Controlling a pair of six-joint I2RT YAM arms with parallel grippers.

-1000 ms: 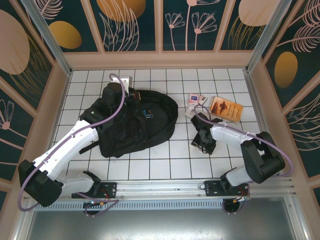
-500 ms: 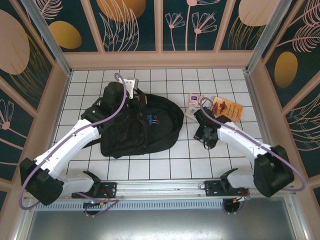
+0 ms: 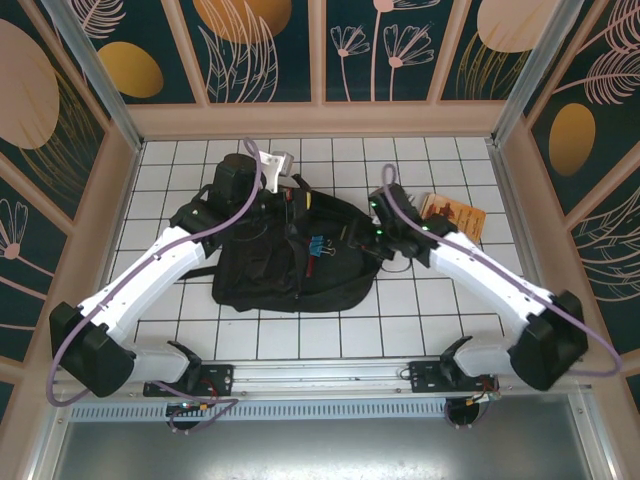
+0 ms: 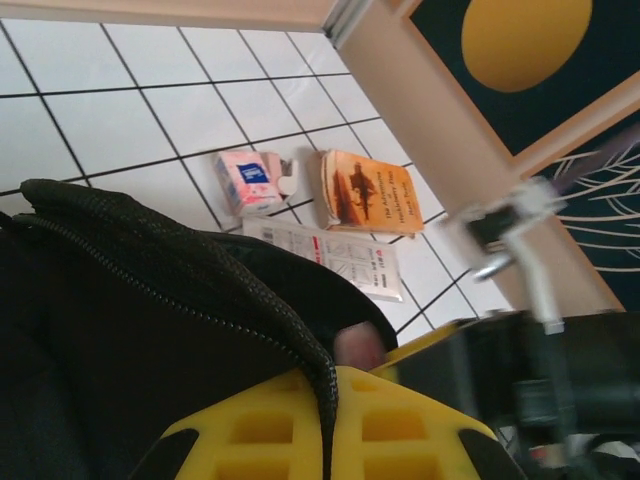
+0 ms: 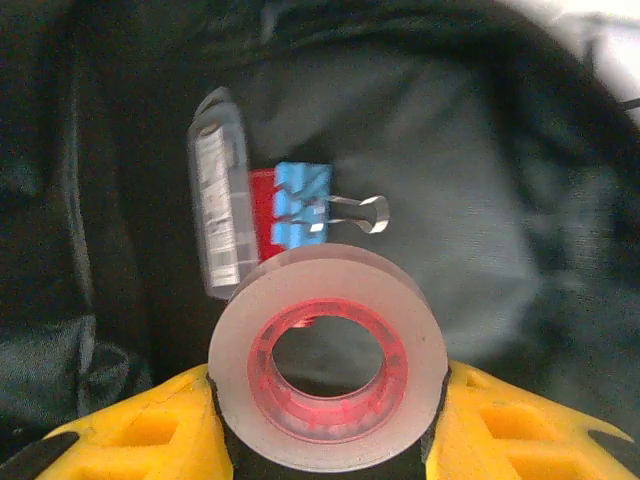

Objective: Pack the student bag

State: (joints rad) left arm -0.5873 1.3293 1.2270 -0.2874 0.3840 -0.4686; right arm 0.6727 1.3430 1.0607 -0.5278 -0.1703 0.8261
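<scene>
The student bag (image 3: 265, 272) lies on the white-tiled worktop (image 3: 440, 312), around the middle and a little to the left, with its top opening facing up.

The left claw (image 4: 330, 405) is at the far edge of the bag. Its yellow pads (image 4: 250, 430) are pressed together with the bag's zip edge pinched between them (the line of zip teeth runs straight down into the seam where the pads meet). It has hold of the fabric and nothing else.

The right claw (image 5: 328, 415) is over the bag's right side, looking down into the dark interior. Its jaws stand partly apart, with a roll of clear tape (image 5: 328, 368) on a red core held between them. The roll touches both yellow pads (image 5: 150, 425).

Inside the bag, just beyond the roll, lies a blue binder clip (image 5: 305, 205) with its wire handle pointing right. A red item is under the clip, too covered to name. Just to the left lies a clear tube (image 5: 220, 225) with a printed label.

On the worktop to the right of the bag lies an orange-brown book (image 4: 370, 190). Just left of it are a small pink packet (image 4: 250, 180) and a white printed sheet (image 4: 335, 258), whose near corner is tucked behind the bag's rim.
</scene>
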